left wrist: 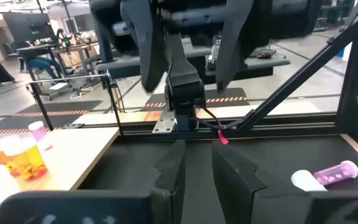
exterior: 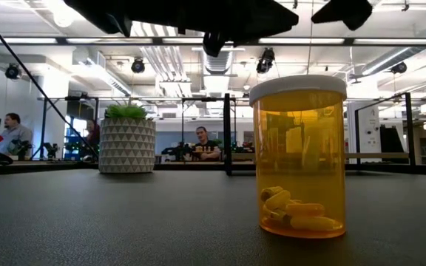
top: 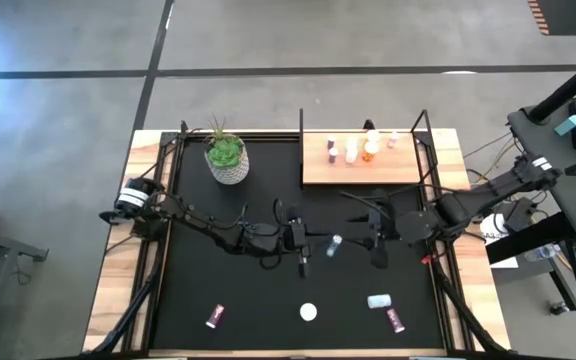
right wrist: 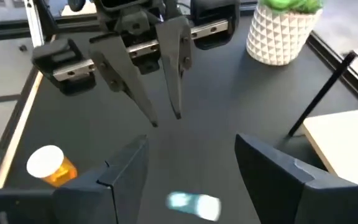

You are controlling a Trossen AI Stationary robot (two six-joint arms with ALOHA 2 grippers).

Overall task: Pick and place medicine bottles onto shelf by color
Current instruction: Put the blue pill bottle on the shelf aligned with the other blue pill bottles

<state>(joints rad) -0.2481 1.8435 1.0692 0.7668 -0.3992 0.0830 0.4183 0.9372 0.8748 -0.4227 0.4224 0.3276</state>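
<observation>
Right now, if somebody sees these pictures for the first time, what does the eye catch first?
Probably the two dark arms meeting over the middle of the black mat, with a small blue bottle lying between the left gripper and the open right gripper. Next comes the wooden shelf at the far right, already holding several bottles, and the green plant at its left.
</observation>
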